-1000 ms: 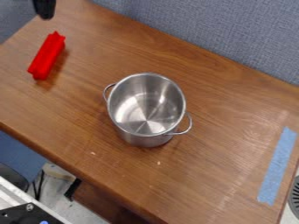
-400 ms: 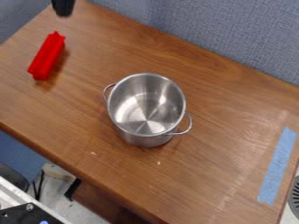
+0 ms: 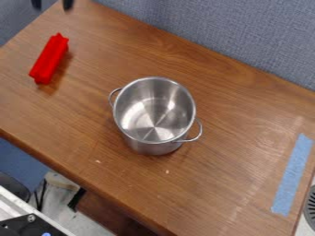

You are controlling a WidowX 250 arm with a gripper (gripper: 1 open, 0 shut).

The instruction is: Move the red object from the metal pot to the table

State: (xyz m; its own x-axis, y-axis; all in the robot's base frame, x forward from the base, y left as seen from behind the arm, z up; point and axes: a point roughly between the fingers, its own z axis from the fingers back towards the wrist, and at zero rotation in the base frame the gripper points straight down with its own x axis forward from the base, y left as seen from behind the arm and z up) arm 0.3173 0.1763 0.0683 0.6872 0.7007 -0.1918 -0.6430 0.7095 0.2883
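Note:
The red object (image 3: 50, 58), a small bright red block, lies flat on the table (image 3: 234, 101) near its far left corner, well away from the metal pot. That shiny metal pot (image 3: 155, 113) stands upright mid-table with nothing inside it. Only the tips of my gripper (image 3: 50, 4) poke in at the top left edge, above and behind the red block. They show as two dark fingertips (image 3: 64, 4) set apart, so the gripper is open with nothing in it. The rest of the arm is out of view.
A strip of blue tape (image 3: 290, 172) runs along the table's right side. A grey-blue wall (image 3: 234, 28) backs the table. Below the front edge are the floor and some equipment (image 3: 37, 207).
The gripper has lifted toward the top edge, so less of it shows. Its single dark tip has split into two separate tips, so it has opened. The block and pot have not moved.

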